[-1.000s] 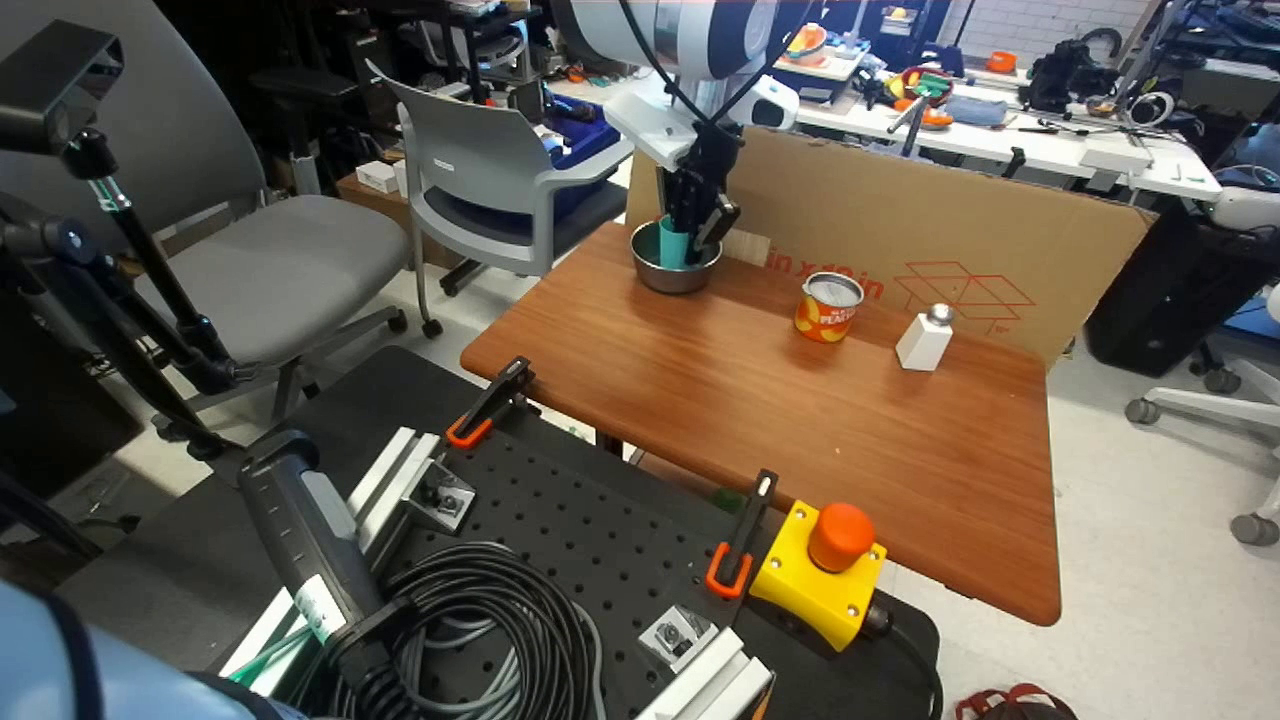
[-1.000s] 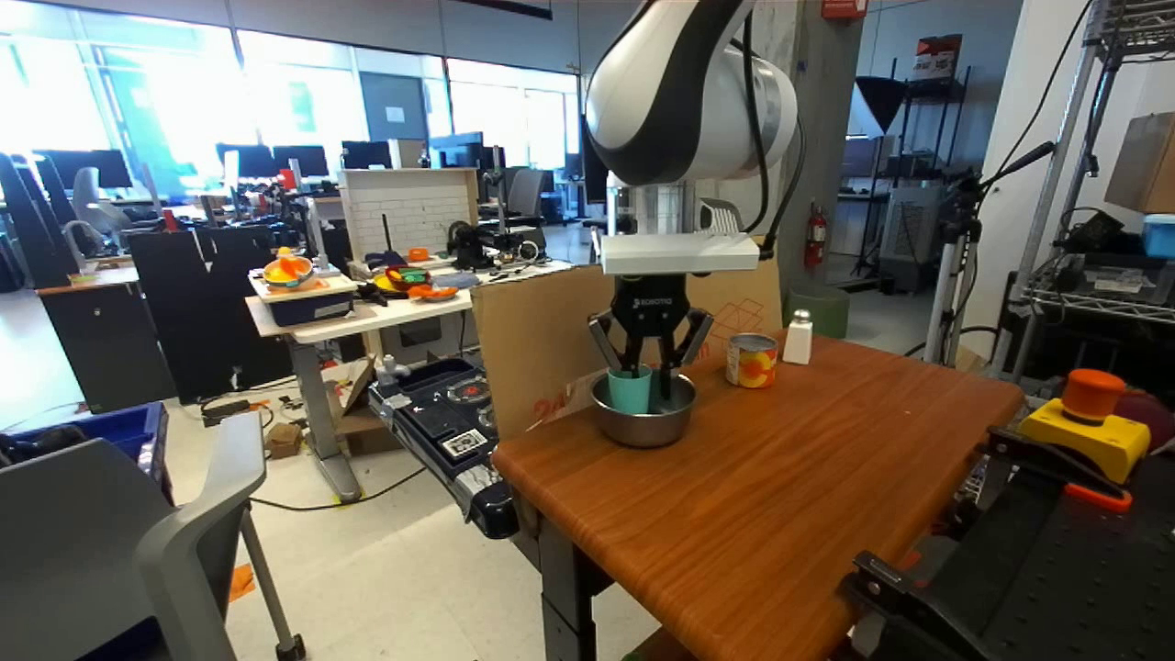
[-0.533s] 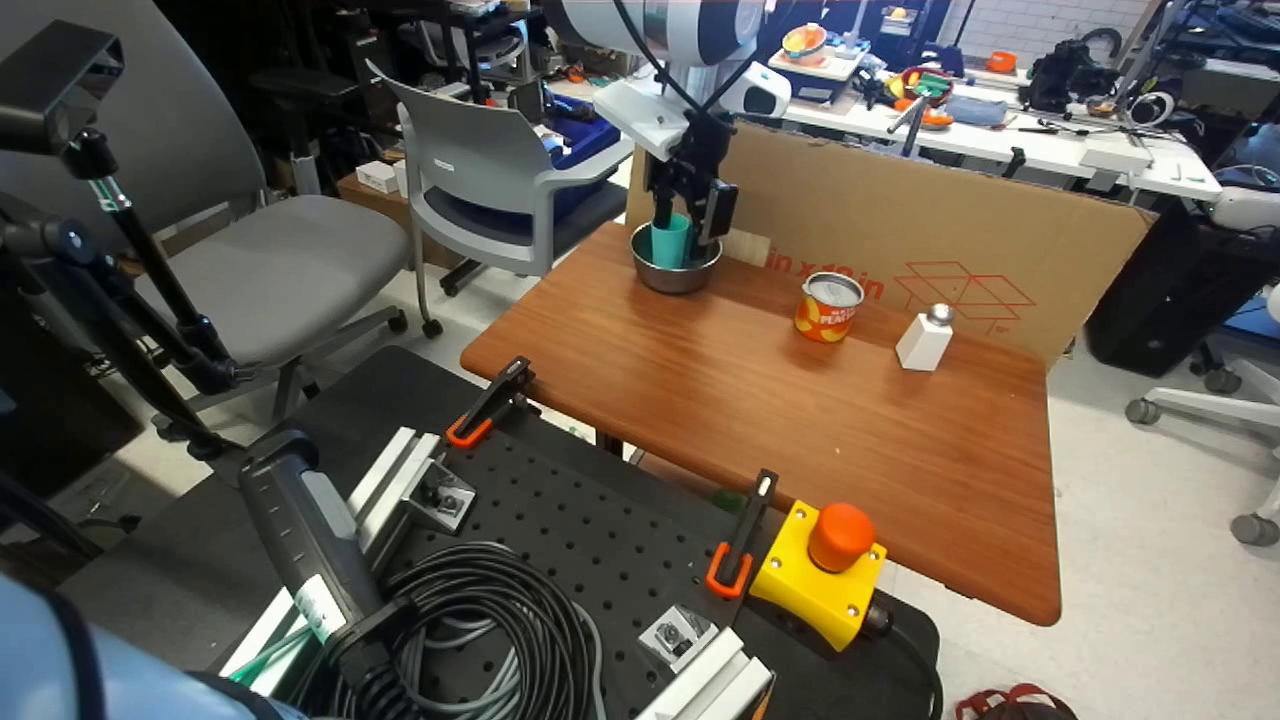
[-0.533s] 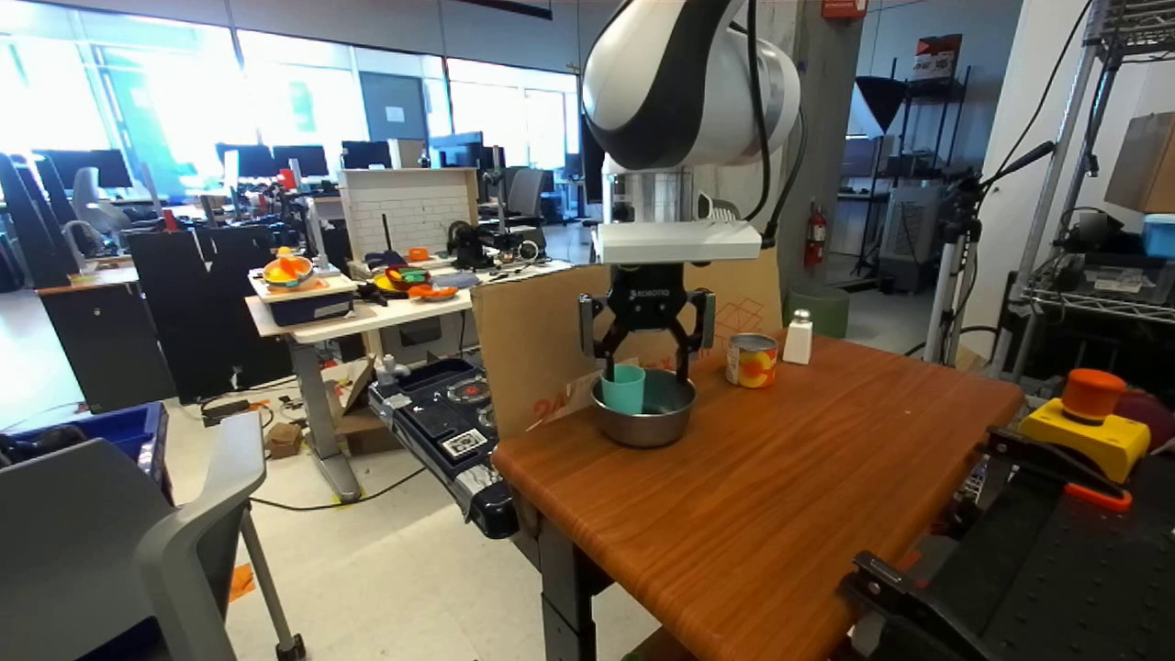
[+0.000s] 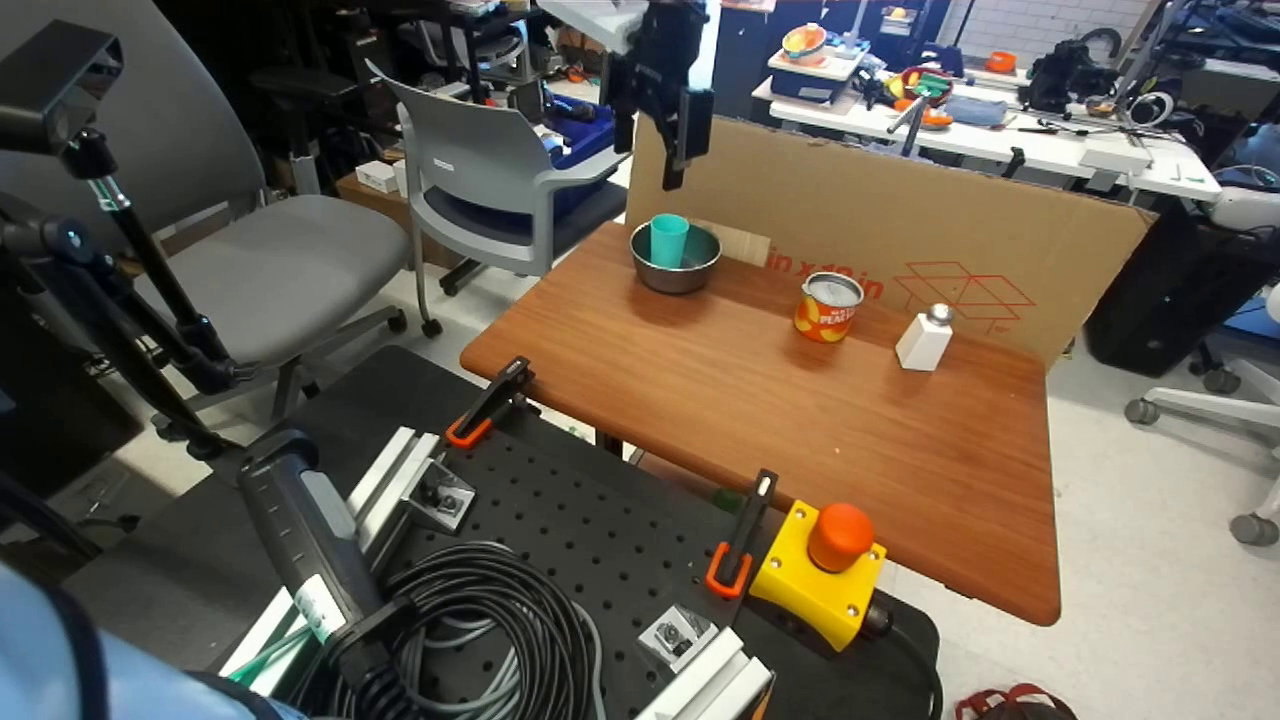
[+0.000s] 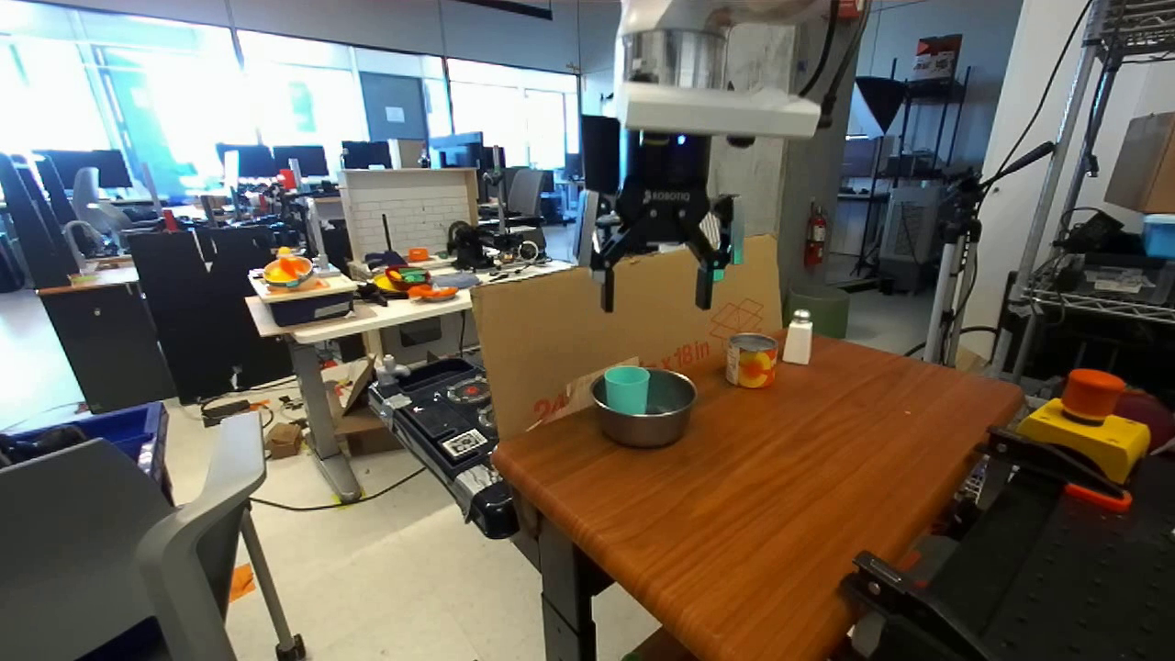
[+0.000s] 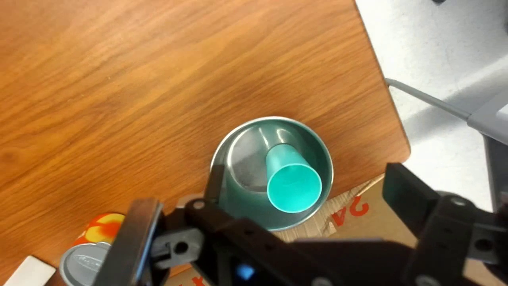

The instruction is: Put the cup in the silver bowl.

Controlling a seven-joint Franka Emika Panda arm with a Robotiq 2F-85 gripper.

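The teal cup (image 6: 627, 390) stands inside the silver bowl (image 6: 643, 430), off-centre toward one side, its mouth facing up. From above, in the wrist view, the cup (image 7: 294, 187) rests with its base near the edge of the flat floor of the bowl (image 7: 248, 163), and it looks close to upright. My gripper (image 6: 655, 296) hangs in the air well over the bowl, fingers spread wide with nothing between them. In an exterior view, too, a clear gap separates the gripper (image 5: 650, 158) from the cup (image 5: 668, 242).
An orange-and-yellow fruit can (image 6: 752, 360) and a white shaker with a metal top (image 6: 798, 338) stand farther along the wooden table (image 6: 780, 496). A cardboard panel (image 5: 900, 230) rises along the table's edge, close behind the bowl. Clamps and a yellow emergency-stop box (image 5: 820, 575) sit on the opposite side.
The jaws have opened and let go of the cup, and the gripper has risen high above the bowl. The cup stayed in the bowl, shifted slightly toward its side.
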